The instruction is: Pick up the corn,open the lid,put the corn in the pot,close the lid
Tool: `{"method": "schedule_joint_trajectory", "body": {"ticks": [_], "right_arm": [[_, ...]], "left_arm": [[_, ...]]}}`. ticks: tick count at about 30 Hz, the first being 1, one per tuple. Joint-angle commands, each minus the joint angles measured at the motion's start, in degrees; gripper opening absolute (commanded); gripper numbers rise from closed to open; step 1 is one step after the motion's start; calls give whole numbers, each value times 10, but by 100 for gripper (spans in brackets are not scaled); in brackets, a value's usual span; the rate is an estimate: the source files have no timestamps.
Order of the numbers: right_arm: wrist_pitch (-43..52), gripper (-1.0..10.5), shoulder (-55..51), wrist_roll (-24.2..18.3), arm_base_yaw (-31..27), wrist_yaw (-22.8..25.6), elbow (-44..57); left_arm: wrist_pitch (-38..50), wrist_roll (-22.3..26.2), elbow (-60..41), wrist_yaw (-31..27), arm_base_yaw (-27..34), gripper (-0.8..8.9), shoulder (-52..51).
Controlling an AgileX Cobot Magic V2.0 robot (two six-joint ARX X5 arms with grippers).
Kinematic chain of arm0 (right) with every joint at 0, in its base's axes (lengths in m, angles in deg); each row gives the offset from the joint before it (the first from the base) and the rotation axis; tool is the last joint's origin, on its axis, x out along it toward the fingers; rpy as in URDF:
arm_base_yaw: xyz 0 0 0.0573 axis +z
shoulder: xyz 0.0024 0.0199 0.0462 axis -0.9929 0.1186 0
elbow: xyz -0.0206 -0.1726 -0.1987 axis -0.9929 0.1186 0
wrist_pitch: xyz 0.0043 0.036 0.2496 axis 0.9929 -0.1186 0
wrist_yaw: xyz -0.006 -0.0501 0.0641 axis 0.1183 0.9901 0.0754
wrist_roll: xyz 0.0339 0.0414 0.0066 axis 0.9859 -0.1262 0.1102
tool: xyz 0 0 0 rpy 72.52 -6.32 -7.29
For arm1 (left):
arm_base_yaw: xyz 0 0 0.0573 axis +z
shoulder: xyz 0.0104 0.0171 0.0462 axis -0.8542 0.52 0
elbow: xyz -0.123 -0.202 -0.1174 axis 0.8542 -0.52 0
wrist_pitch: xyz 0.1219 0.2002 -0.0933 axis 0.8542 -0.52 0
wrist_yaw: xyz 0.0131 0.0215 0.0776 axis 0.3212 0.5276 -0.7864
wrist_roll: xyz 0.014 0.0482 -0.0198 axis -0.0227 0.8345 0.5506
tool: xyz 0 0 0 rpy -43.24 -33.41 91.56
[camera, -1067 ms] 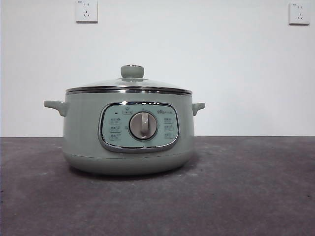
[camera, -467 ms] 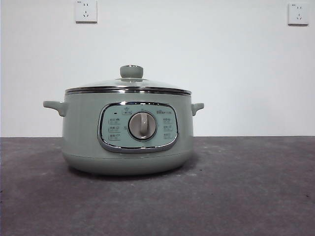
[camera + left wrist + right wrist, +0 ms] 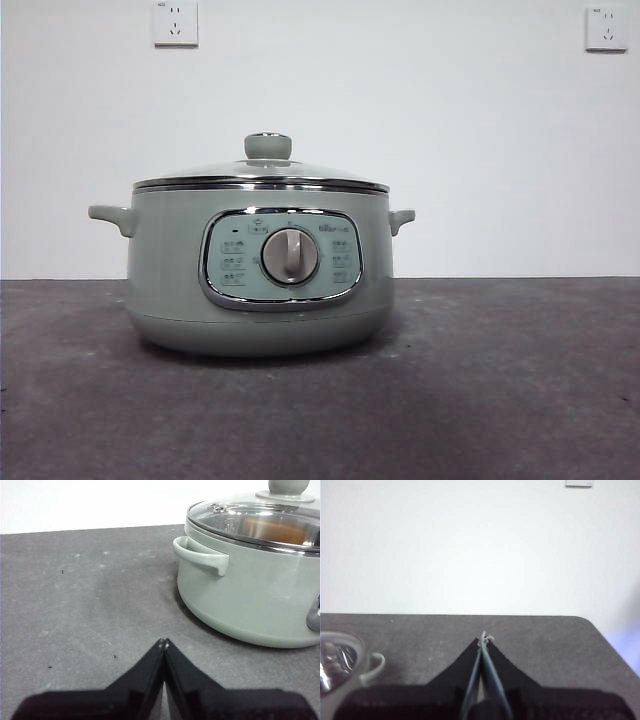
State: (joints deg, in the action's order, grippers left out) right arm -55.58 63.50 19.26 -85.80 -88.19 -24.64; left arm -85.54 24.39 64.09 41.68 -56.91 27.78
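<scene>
The pot (image 3: 260, 270) stands on the dark table (image 3: 500, 400), left of the middle, its dial facing the front camera. The glass lid (image 3: 262, 172) sits closed on its rim. Through the glass the left wrist view shows an orange-brown patch (image 3: 272, 530), too blurred to call the corn. The left gripper (image 3: 163, 642) hovers just left of the pot, jaws pressed together, holding nothing. The right gripper (image 3: 484, 639) is moving at the pot's right, jaws likewise together and empty. Its view cuts the pot off at the frame edge.

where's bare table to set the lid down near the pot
Bare table lies in front of the pot and on both its sides. The left gripper hangs over one side patch, the right gripper over the other. The lid is on.
</scene>
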Motion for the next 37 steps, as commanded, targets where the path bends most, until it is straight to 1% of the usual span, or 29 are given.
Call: {"method": "schedule_joint_trajectory", "body": {"ticks": [1, 4, 9, 11, 16, 20, 24, 37], "right_arm": [[42, 1, -38, 11, -1, 1, 111], [73, 1, -68, 11, -1, 0, 195], [111, 1, -106, 11, 0, 1, 302], [128, 1, -120, 11, 0, 0, 338], [141, 1, -142, 15, 0, 0, 390], [147, 1, -142, 15, 0, 0, 415], [162, 1, -142, 15, 0, -2, 419], [160, 1, -142, 15, 0, 1, 418]], "left_arm": [[2, -6, -7, 3, 2, -4, -1], [2, -6, -7, 3, 2, -4, -1], [2, -5, -7, 3, 2, -4, -1], [2, -6, -7, 3, 2, -4, -1], [2, -6, -7, 3, 2, -4, -1], [2, -6, -7, 3, 2, -4, -1], [-1, -6, -7, 3, 2, -4, -1], [-1, -6, -7, 3, 2, -4, -1]]}}
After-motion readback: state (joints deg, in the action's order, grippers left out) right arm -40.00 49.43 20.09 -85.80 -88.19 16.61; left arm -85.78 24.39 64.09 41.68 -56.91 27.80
